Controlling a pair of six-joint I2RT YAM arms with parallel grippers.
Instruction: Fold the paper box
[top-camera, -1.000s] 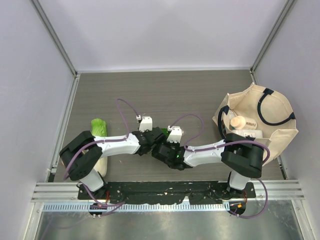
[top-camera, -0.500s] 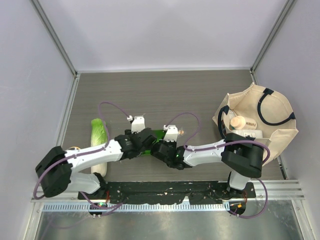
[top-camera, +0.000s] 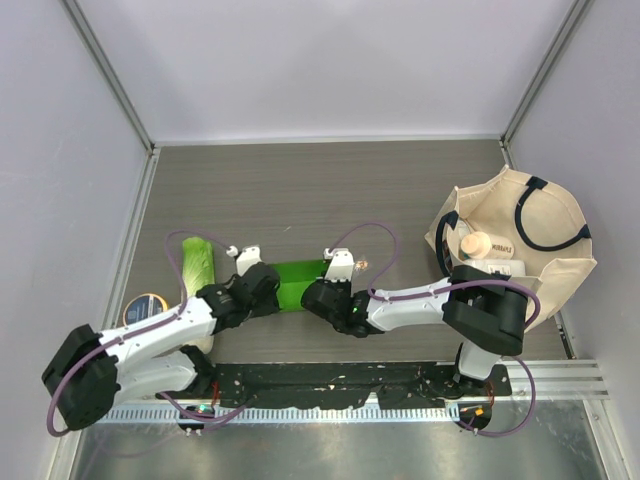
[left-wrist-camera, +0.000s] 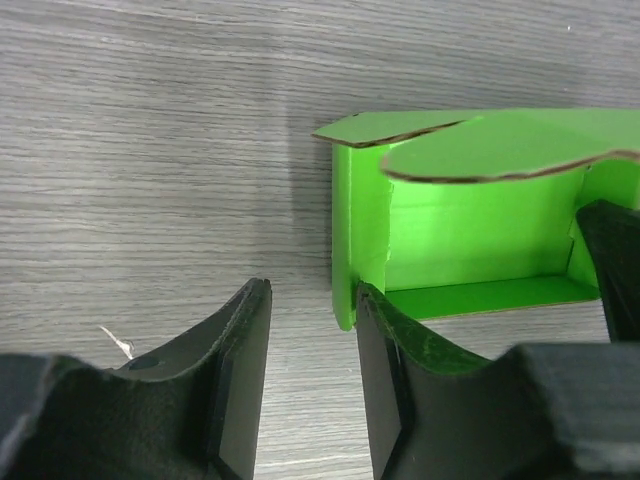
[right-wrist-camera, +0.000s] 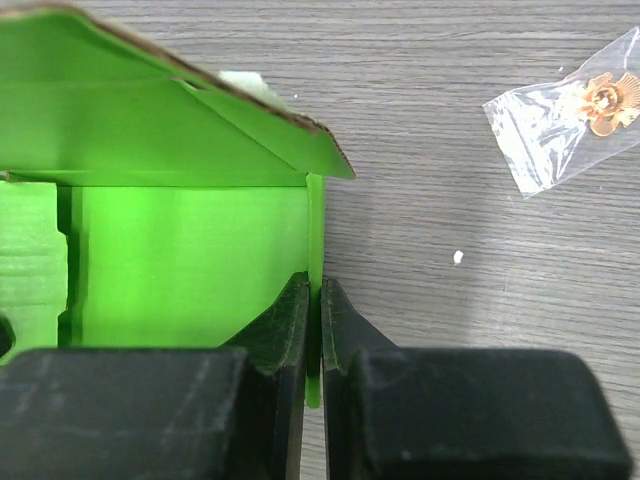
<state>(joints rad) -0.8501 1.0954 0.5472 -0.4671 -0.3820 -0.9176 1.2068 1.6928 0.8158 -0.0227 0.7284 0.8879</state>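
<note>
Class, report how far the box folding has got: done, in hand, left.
Done: the paper box stands up with walls raised. In hand: the right end effector pinches one side wall; the left end effector is open beside its other end. Left: the top flaps are not yet tucked shut.

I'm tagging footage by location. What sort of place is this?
Probably a robotics lab test cell: white panel walls on aluminium framing, two arms mounted at a wood-grain table, plus props like a cabbage and tote bag.
</note>
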